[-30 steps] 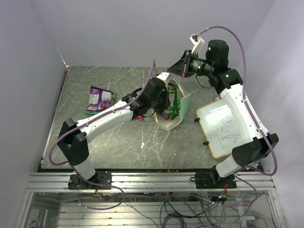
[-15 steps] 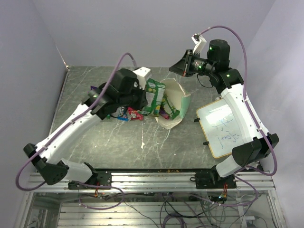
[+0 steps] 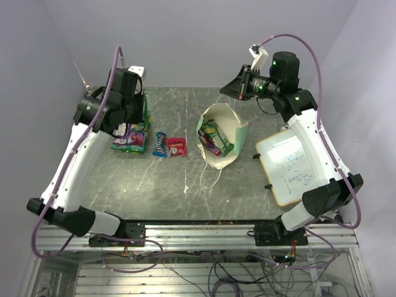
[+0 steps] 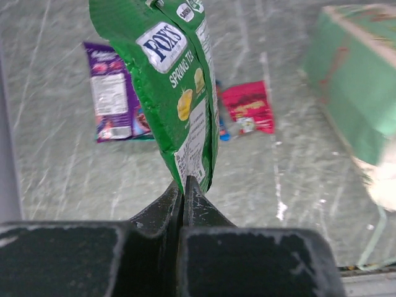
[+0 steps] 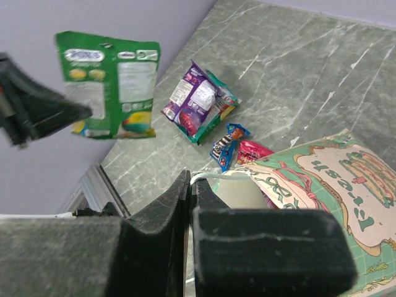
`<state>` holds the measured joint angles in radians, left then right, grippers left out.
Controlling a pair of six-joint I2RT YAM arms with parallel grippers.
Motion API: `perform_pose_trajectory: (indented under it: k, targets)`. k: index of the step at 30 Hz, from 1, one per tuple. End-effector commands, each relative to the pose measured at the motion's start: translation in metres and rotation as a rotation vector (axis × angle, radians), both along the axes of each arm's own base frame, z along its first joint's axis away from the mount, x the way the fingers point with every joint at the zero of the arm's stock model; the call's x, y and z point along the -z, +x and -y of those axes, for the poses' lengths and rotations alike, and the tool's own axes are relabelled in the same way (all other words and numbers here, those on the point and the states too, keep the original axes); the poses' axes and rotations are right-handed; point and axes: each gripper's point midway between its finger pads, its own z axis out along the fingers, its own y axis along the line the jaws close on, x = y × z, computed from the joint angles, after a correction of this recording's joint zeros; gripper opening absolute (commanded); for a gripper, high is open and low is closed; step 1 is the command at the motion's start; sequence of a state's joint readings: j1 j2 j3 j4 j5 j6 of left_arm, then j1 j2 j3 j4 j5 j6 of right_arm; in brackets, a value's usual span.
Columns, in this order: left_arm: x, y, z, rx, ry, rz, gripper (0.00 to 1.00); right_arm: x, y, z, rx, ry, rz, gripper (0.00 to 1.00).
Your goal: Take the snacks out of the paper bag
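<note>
Clamping green bag [image 4: 179, 93] in left claw [image 4: 184, 180], FOX'S print legible only at left wrist, pinching paper bag [image 5: 322, 179] by its string in right claw [image 5: 189, 179], snacks [image 3: 215, 137] inside visible only overhead.

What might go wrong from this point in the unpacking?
The left gripper pinches the green Fox's bag only by one narrow edge, up above the table, so it may slip or swing out. The right gripper seems to steady the paper bag just by its string handle; with packets inside, the bag may tip or collapse.
</note>
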<state>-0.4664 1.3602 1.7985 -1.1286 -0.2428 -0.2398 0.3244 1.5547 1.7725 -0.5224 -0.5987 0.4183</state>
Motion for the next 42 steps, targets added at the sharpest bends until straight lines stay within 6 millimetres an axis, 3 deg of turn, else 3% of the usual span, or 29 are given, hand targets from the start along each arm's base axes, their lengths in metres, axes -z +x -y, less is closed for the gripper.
perform_pose_trajectory:
  k: [1,3,7,15,21,33,42]
  targets:
    - [0.026,0.021,-0.041,-0.041,0.064,-0.094,0.07,-0.006,-0.003,-0.003,-0.038,0.029,0.01,0.0]
    - [0.04,0.032,-0.064,-0.073,0.051,-0.129,0.07,-0.005,-0.005,-0.005,-0.05,0.035,-0.001,0.0]
    - [0.055,0.054,-0.083,-0.088,-0.014,-0.168,0.07,-0.001,-0.009,-0.011,-0.078,0.041,-0.024,0.0]
    - [0.099,0.076,-0.085,-0.038,-0.075,-0.307,0.07,0.007,-0.019,-0.031,-0.151,0.055,-0.062,0.0]
    - [0.108,0.08,-0.09,-0.012,-0.097,-0.315,0.07,0.011,-0.021,-0.04,-0.176,0.042,-0.065,0.0]
    - [0.134,0.097,-0.09,0.046,-0.182,-0.372,0.07,0.004,-0.027,-0.036,-0.155,0.016,-0.029,0.0]
    - [0.155,0.104,-0.115,-0.013,-0.15,-0.43,0.07,0.001,-0.027,-0.039,-0.161,0.018,-0.021,0.0]
